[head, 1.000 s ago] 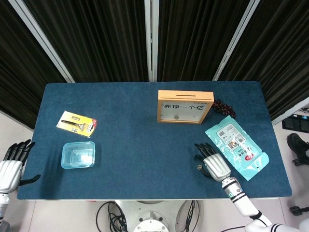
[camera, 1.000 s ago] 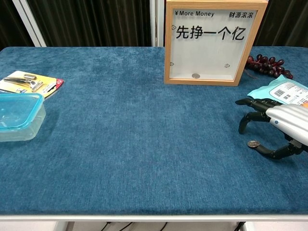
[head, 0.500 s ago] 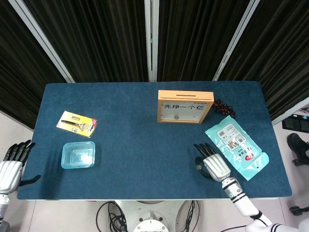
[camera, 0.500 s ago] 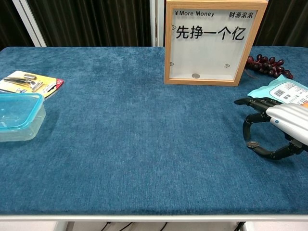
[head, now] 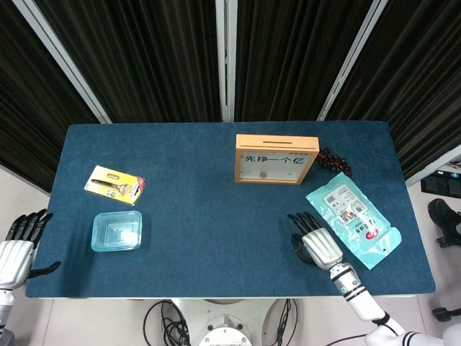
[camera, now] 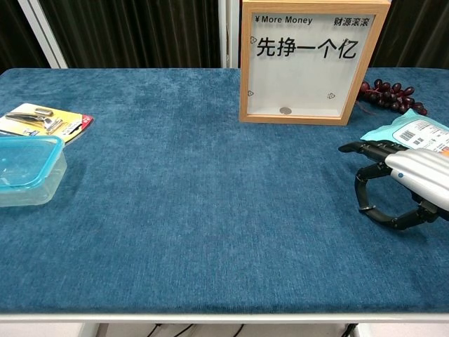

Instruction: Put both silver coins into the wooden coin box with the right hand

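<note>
The wooden coin box (head: 276, 140) (camera: 244, 70) stands upright at the back centre, with one silver coin (camera: 285, 110) lying behind its clear front. My right hand (head: 317, 244) (camera: 403, 184) is low over the cloth at the front right. Its thumb and one finger (camera: 363, 184) meet in a pinch right where the second silver coin lay. That coin is between the tips, with only its edge showing. The other fingers stretch out flat. My left hand (head: 14, 249) hangs off the table's front left corner, fingers apart and empty.
A teal packet (head: 351, 218) (camera: 414, 133) lies just right of my right hand. A bunch of dark grapes sits beside the box. At the left are a clear plastic container (head: 116, 231) (camera: 24, 168) and a yellow carded pack (head: 114, 184) (camera: 42, 121).
The right hand's finger curled down onto the coin and closed against the thumb. The coin, plain on the thumb's tip a second ago, is now covered but for its edge. The left hand stayed still.
</note>
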Robot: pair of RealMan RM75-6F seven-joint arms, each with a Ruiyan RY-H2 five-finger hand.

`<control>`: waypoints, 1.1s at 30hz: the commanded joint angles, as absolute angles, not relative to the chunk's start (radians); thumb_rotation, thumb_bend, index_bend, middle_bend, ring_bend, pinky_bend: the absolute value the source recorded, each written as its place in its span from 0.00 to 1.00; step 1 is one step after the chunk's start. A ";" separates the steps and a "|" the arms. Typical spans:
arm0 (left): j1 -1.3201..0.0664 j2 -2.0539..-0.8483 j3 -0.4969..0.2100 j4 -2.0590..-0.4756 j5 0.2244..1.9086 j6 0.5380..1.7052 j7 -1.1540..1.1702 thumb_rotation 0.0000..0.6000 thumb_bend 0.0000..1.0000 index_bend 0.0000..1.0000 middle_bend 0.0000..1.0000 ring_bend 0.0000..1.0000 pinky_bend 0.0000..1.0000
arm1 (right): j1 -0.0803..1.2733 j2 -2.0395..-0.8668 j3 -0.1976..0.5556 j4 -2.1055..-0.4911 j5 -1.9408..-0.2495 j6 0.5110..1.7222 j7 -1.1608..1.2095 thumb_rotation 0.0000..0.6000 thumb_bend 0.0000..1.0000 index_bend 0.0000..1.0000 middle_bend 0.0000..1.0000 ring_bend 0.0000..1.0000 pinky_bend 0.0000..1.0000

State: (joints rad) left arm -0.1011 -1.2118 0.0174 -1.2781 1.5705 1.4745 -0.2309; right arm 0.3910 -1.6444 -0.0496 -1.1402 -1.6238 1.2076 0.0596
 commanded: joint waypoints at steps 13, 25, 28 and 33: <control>-0.102 -1.207 0.018 -1.285 1.572 1.475 -0.230 1.00 0.05 0.00 0.00 0.00 0.00 | 0.402 -1.590 -0.011 -1.216 -1.625 1.259 0.096 1.00 0.44 0.65 0.09 0.00 0.00; -0.104 -1.199 0.020 -1.317 1.586 1.486 -0.202 1.00 0.05 0.00 0.00 0.00 0.00 | 0.459 -1.272 0.202 -1.640 -1.528 1.302 0.060 1.00 0.47 0.70 0.10 0.00 0.00; -0.105 -1.198 0.021 -1.324 1.589 1.486 -0.196 1.00 0.04 0.00 0.00 0.00 0.00 | 0.484 -1.198 0.270 -1.730 -1.472 1.282 0.034 1.00 0.47 0.72 0.10 0.00 0.00; -0.110 -1.195 0.024 -1.337 1.594 1.477 -0.185 1.00 0.05 0.00 0.00 0.00 0.00 | 0.568 -1.137 0.387 -1.772 -1.284 1.172 -0.029 1.00 0.48 0.72 0.09 0.00 0.00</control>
